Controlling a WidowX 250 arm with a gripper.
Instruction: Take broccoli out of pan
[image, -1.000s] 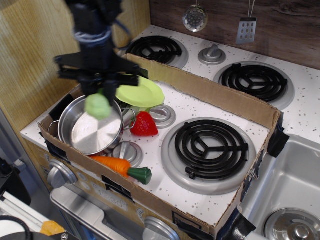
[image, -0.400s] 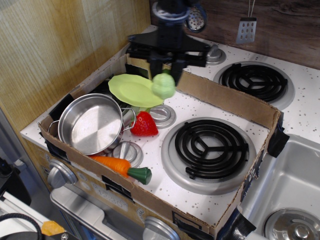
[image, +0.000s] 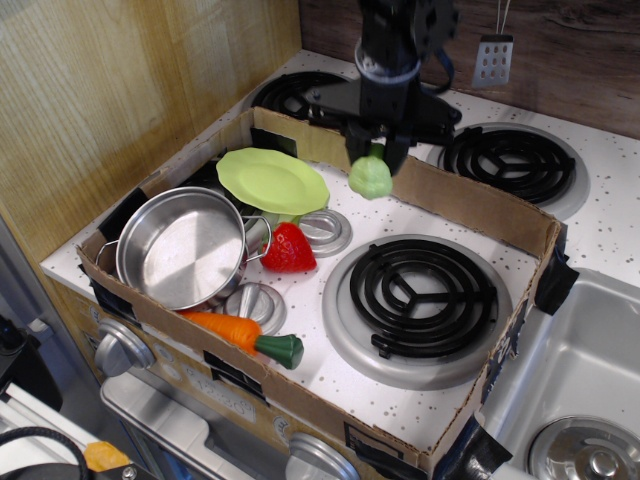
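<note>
**Broccoli aloft, pan bare**

Observation view: gripper (image: 377, 150) pinching the broccoli (image: 370, 178) from above, hanging over the speckled stovetop (image: 360, 225) near the cardboard wall (image: 470, 205), well apart from the pan (image: 185, 250). Nothing inside the pan. Just beside its right rim, a strawberry (image: 289, 249); behind, a lime plate (image: 272, 181); in front, a carrot (image: 243, 334).

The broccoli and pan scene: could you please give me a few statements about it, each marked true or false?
1. The end effector holds the broccoli above the stovetop. True.
2. The pan has food inside. False: it is empty.
3. The strawberry lies between the pan and the front burner. True.
4. The carrot rests on the green plate. False: it lies in front of the pan.
</note>
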